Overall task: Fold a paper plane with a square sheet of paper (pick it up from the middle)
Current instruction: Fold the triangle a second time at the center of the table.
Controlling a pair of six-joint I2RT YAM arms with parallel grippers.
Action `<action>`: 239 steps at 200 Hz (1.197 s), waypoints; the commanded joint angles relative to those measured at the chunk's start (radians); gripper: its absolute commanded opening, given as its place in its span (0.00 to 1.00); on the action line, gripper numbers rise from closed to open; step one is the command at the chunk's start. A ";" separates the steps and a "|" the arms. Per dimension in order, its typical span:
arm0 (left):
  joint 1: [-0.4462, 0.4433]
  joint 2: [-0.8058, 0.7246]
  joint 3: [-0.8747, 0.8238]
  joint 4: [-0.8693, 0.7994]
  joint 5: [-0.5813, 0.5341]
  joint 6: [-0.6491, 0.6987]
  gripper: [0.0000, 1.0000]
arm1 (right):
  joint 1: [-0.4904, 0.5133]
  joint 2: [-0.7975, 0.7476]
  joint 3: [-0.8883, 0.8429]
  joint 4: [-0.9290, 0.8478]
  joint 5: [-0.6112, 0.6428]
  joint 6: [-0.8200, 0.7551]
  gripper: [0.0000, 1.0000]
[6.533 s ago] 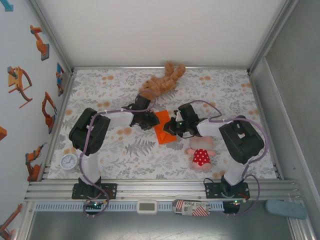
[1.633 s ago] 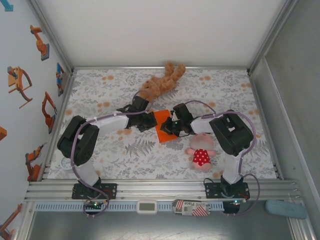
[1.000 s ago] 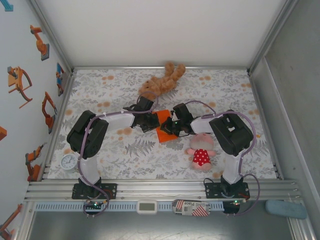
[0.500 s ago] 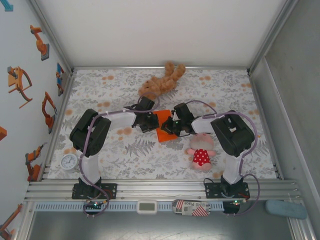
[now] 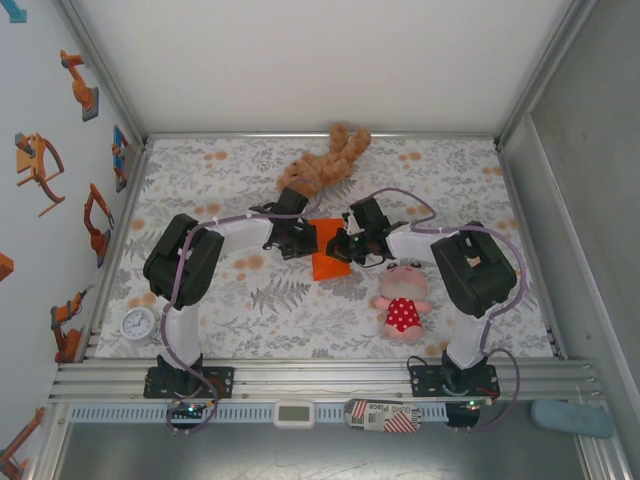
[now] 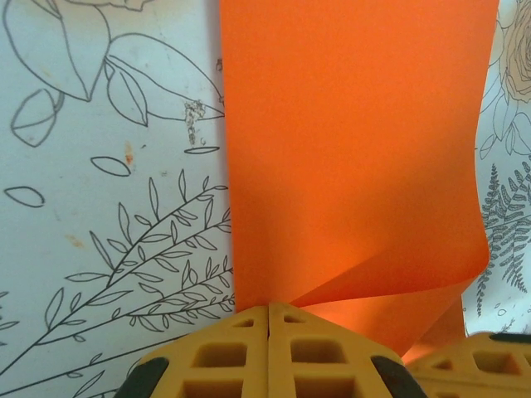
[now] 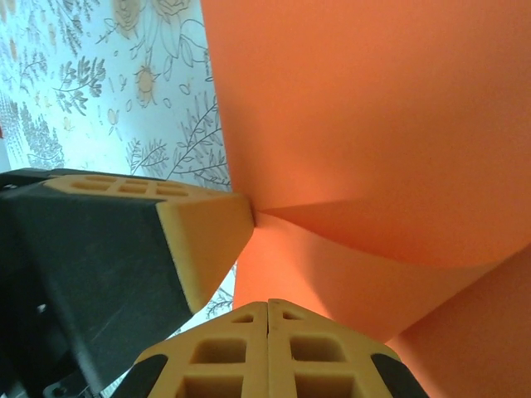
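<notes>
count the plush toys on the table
2. The brown plush bear lies at the far side of the table, beyond the orange paper; the pink doll lies nearer, right of the paper. None looks hidden.

This is a robotics lab test cell. An enclosure of aluminium profile rails (image 5: 320,378) and plain white panels (image 5: 320,60) boxes in a table covered with a floral cloth (image 5: 450,180). The left arm (image 5: 180,270) and right arm (image 5: 475,275) are bolted to the near rail, and robot-arm stickers (image 5: 40,165) dot the left wall.
</notes>
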 commanded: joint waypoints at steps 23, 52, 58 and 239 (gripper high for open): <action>0.009 0.043 0.012 -0.063 -0.004 0.046 0.00 | -0.019 0.052 0.045 -0.027 0.009 -0.046 0.00; 0.011 0.049 0.014 -0.087 -0.024 0.041 0.00 | -0.028 0.061 0.023 -0.027 0.029 -0.041 0.00; 0.012 0.052 0.015 -0.095 -0.034 0.036 0.00 | -0.031 0.059 0.009 -0.021 0.034 -0.040 0.00; 0.017 0.078 0.013 -0.116 -0.057 0.039 0.00 | -0.036 0.023 -0.001 0.065 0.013 -0.018 0.00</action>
